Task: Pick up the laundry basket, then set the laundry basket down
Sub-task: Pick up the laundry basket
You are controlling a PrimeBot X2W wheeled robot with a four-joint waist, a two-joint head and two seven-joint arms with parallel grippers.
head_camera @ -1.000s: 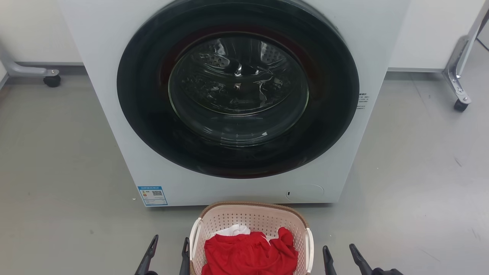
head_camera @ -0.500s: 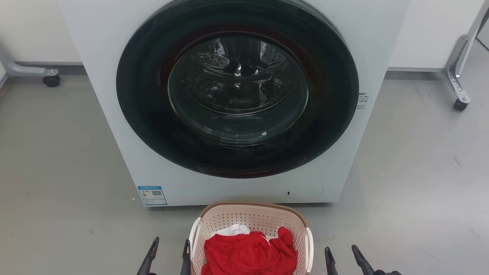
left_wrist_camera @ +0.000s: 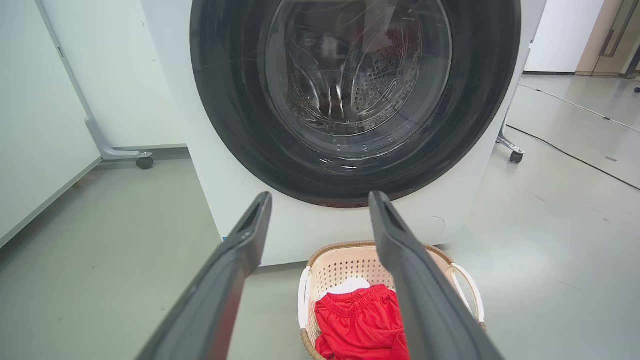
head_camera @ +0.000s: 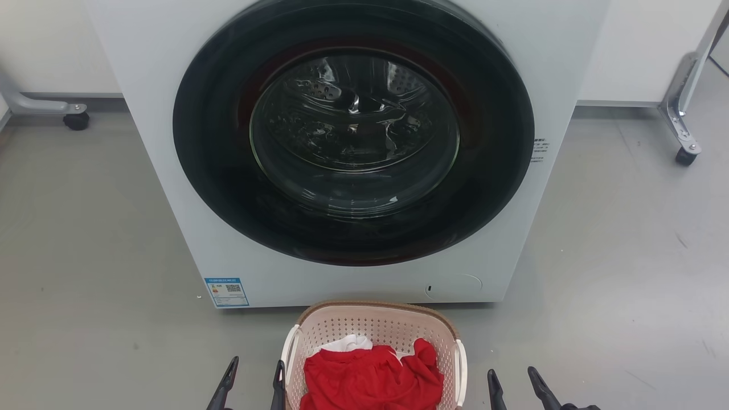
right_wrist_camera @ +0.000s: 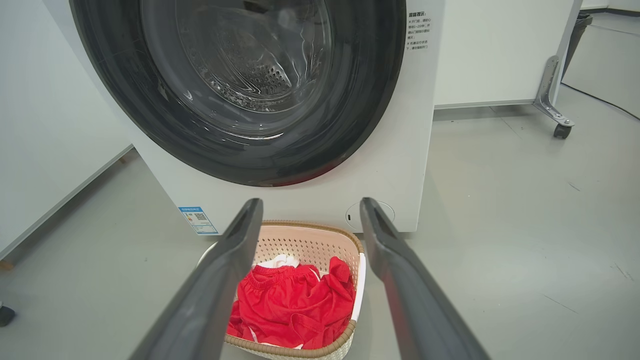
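The laundry basket (head_camera: 376, 324) stands on the grey floor just in front of the washing machine, pale pink and perforated with a brown rim and white side handles. Red cloth (head_camera: 373, 378) and a bit of white cloth lie in it. My left gripper (head_camera: 254, 370) is open just left of the basket's left handle, holding nothing. My right gripper (head_camera: 514, 378) is open a little to the right of the right handle, apart from it. The left wrist view has the basket (left_wrist_camera: 345, 262) below my open left gripper (left_wrist_camera: 320, 200); the right wrist view has the basket (right_wrist_camera: 305, 240) below my open right gripper (right_wrist_camera: 310, 206).
A white front-loading washing machine (head_camera: 171, 142) with a shut dark round door (head_camera: 353, 131) rises right behind the basket. Wheeled metal frame legs (head_camera: 686, 145) stand at the far right and far left (head_camera: 71, 111). White panels line the back. Open grey floor lies on both sides.
Both grippers have barely moved. The basket and washing machine stay put.
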